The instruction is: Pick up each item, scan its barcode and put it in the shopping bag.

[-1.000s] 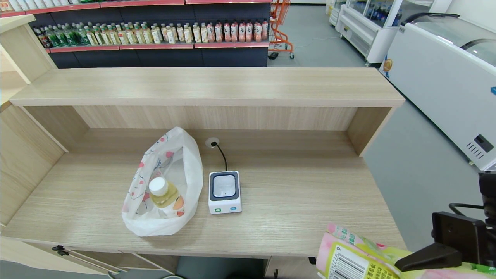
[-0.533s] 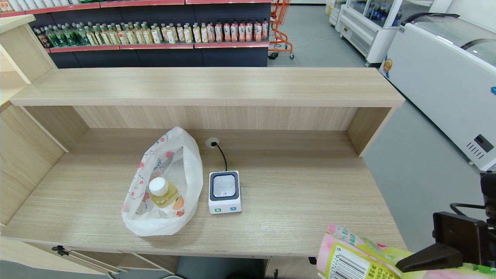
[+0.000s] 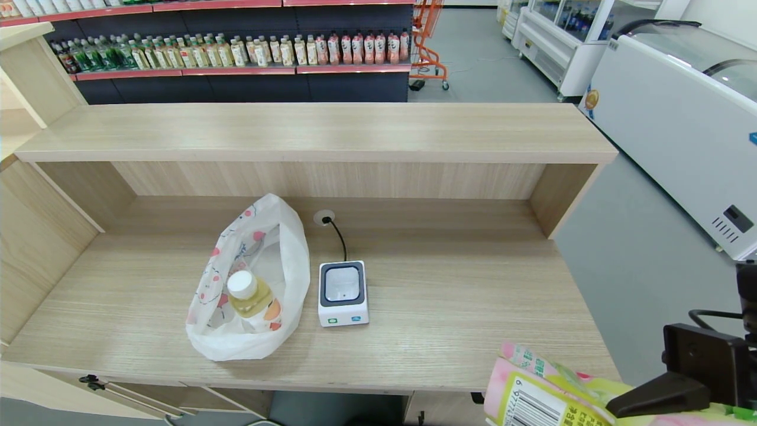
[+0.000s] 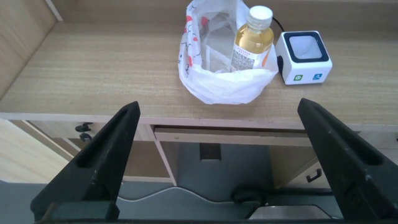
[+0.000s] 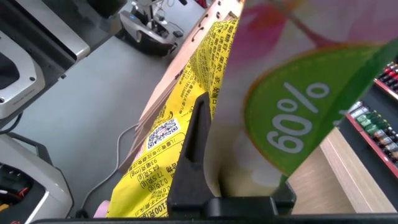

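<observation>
L claw (image 4: 219, 109): fingers spread wide, nothing between them. It hangs well above table height, short of the near edge of the surface (image 3: 461, 296).

Shopping bag (image 3: 291, 248): about straight ahead of L claw, well apart from it. Sits on the surface w/ mouth open toward the robot.

Bottle (image 3: 248, 296): inside the bag, white cap, yellowish drink, leaning w/ cap toward the mouth. Judged: item 1 done, presumably scanned.

Scanner (image 3: 343, 293): ahead and to the R of L claw, just beside the bag's R side, maybe touching it. Window faces up, cable runs back to a grommet in the surface.

Snack packet (image 3: 532, 390): pink/green/yellow pouch held in R claw (image 3: 621, 405). It sticks out to the L of that claw, over the near R corner of the surface. Barcode label (image 3: 529, 408) faces up toward the head cam.

R claw: closed on the packet. One black finger lies across the top face; the other is under the pouch; the grip is narrow. Scanner is well to this claw's L and ahead; bag is farther L again.

Progress (judgement): about halfway through item 2. It's picked up, not yet at the scanner. Left to do: carry packet L over the window, prob. turn it so the barcode faces down, then drop it in the bag beside the bottle. Whether more items follow, can't tell.
</observation>
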